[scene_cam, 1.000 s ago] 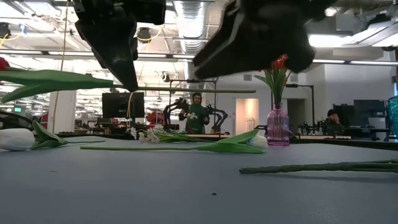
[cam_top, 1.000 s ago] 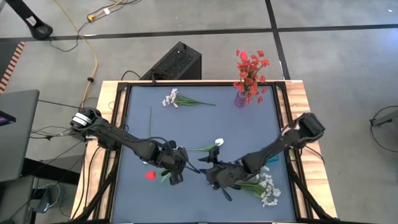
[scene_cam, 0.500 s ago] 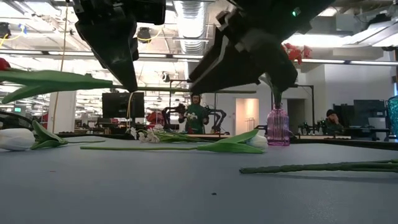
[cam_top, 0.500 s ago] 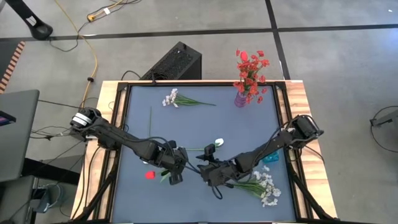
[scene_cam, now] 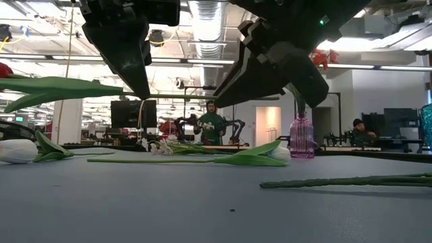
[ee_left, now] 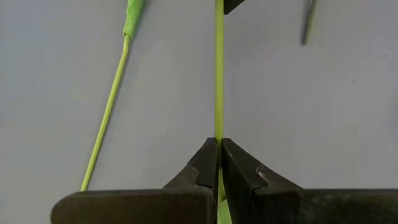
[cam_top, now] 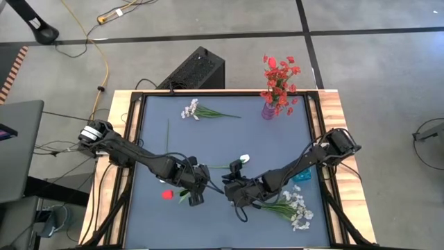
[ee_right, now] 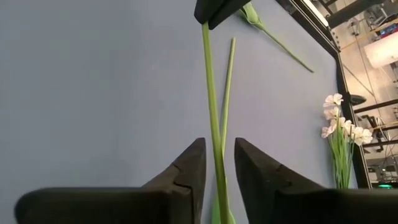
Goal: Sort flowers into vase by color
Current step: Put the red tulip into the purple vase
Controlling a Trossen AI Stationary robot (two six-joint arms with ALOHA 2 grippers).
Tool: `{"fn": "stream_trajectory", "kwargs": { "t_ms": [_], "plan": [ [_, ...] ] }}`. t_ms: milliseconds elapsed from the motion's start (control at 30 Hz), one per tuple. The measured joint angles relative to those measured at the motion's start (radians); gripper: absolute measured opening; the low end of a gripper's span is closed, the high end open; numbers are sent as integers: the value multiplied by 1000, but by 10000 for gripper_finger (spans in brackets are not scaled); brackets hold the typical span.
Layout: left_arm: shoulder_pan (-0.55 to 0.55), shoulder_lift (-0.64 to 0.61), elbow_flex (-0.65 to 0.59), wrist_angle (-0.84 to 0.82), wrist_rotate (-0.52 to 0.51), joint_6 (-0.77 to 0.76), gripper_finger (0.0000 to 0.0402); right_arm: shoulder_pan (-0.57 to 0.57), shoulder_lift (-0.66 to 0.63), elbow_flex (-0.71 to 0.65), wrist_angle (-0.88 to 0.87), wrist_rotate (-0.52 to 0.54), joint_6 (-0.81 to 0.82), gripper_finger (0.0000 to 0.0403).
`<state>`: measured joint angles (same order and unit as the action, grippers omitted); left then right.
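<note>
A red tulip [cam_top: 167, 196] on a thin green stem [ee_left: 218, 74] hangs level above the table. My left gripper [cam_top: 196, 184] is shut on the stem. My right gripper [cam_top: 231, 187] is open at the stem's free end; its fingers [ee_right: 186, 168] stand on either side of the stem [ee_right: 211, 93], with gaps showing. A white tulip [cam_top: 243, 160] and two white sprays [cam_top: 191, 109] [cam_top: 298, 208] lie flat on the table. The purple vase [cam_top: 268, 110] at the far right holds red flowers. My left gripper pinches the red tulip's stem [ee_left: 218, 134] about midway along it, between its two fingertips. The fingers [scene_cam: 138, 77] come from above, pointing down, and lie across the stem. The stem [scene_cam: 182, 98] is lifted clear and level, with leaf and head toward the table's left.
A teal vase [cam_top: 302, 177] stands near the right edge, beside my right arm. Another white tulip [scene_cam: 17, 150] lies at the left of the low view. A loose green stem [ee_left: 112, 106] lies on the table under the held one. A person stands in the room beyond.
My right gripper has moved down and slightly toward the table's back, and now has the free end of the held stem between its fingers. The red tulip has stayed lifted and level in my left gripper.
</note>
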<state>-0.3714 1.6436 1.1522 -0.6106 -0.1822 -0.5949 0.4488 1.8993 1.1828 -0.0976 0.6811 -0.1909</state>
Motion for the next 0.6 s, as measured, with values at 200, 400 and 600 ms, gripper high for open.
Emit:
{"fn": "stream_trajectory", "kwargs": {
  "t_ms": [200, 400, 600],
  "plan": [
    [0, 0, 0, 0, 0, 7, 0, 0, 0, 0, 0, 0, 0, 88],
    [0, 0, 0, 0, -4, 8, 0, 0, 0, 0, -5, -1, 0, 60],
    [0, 0, 0, 1, -5, 15, 11, 3, 1, 0, -19, -22, 1, 27]
  ]
}}
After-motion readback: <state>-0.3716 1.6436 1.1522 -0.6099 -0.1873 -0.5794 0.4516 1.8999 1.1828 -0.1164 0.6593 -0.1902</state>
